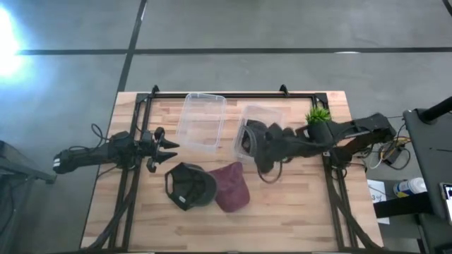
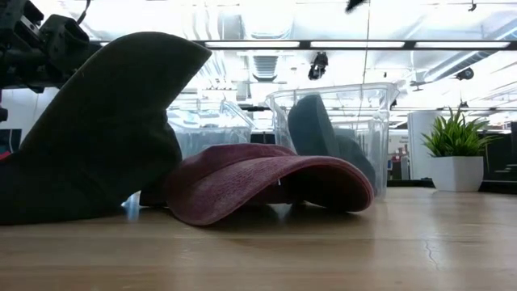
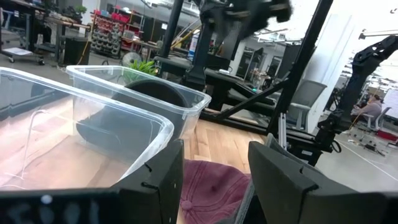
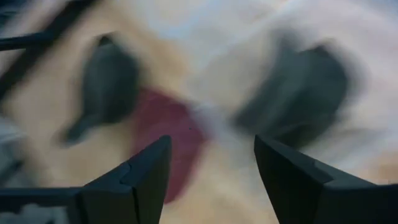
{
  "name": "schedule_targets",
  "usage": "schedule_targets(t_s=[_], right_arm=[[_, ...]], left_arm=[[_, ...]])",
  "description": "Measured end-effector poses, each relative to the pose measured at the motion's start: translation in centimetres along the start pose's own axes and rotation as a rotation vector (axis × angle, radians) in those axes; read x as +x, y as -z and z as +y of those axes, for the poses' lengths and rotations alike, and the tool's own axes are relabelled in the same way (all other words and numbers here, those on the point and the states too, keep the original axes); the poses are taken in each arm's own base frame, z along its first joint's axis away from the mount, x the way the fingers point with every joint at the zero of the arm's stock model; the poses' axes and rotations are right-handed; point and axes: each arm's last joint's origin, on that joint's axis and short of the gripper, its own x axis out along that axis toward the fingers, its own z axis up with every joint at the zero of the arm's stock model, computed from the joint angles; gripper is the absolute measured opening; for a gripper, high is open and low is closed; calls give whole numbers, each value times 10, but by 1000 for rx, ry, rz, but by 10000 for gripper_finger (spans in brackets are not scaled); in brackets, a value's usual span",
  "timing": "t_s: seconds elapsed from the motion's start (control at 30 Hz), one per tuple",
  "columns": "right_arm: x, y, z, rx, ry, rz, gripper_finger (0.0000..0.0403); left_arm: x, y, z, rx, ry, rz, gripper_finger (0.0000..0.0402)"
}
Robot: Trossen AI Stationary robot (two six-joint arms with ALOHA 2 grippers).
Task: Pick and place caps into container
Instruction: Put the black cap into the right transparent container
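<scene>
1. No legible text, label, brand, number or sign in any view.
2. Caps, clear containers and table carry no readable marks.
3. Shelving and room clutter behind the table, toward 12 o'clock: too blurred to read.

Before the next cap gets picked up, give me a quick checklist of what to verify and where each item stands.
1. One cap already in a container: ok. The olive-grey cap sits inside the right clear container.
2. Right claw empty: ok, open, nothing between the fingers, above the table near that container.
3. Left claw ready: ok, open and empty at the table's left side.
4. Remaining caps reachable: ok. The black cap and maroon cap lie on the table, touching each other.
5. Caps separable for a single grasp: cannot tell, since they overlap.
6. Left clear container free: ok, empty.
</scene>
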Motion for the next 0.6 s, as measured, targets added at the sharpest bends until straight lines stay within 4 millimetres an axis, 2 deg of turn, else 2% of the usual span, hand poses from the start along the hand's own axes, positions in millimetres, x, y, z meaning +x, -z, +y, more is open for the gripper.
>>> schedule_targets(t_s=[0.13, 0.3, 0.37, 0.5, 0.6], right_arm=[[-2, 9, 17, 62, -112, 2, 226], [5, 22, 25, 93, -89, 19, 226], [7, 25, 26, 98, -78, 29, 226], [15, 29, 29, 115, -59, 51, 226], [24, 32, 33, 115, -47, 79, 226]], left_arm=[[0, 0, 0, 0, 0, 0, 174], [0, -2, 0, -57, -15, -26, 174], [0, -8, -2, -213, 31, -81, 174], [-2, -19, -7, -692, 146, -161, 174], [-3, -23, -7, -874, 176, -192, 174]])
